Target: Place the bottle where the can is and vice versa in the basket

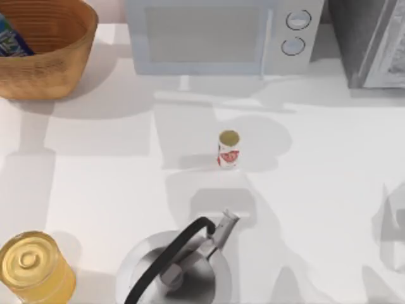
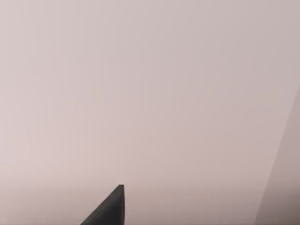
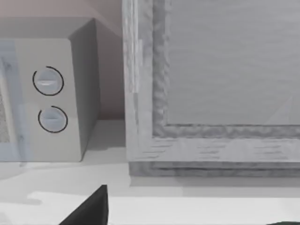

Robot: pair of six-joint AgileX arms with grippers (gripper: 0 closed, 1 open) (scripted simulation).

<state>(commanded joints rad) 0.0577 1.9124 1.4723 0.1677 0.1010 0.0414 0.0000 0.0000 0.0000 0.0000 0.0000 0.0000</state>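
White tabletop (image 1: 329,190), small can (image 1: 228,149) upright at its middle.
Your bottle (image 1: 11,39) lies in the basket (image 1: 57,69); I cannot tell either end effector's state.

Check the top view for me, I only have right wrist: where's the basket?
Observer: The basket sits at the top view's upper left corner, left of the microwave.
Operator: Bottle in it?
Observer: Yes, a blue-labelled bottle is inside, at the basket's left side.
Operator: Cans?
Observer: Both are outside the basket: a yellow can stands at the lower left corner and a small red-and-white can stands mid-table.
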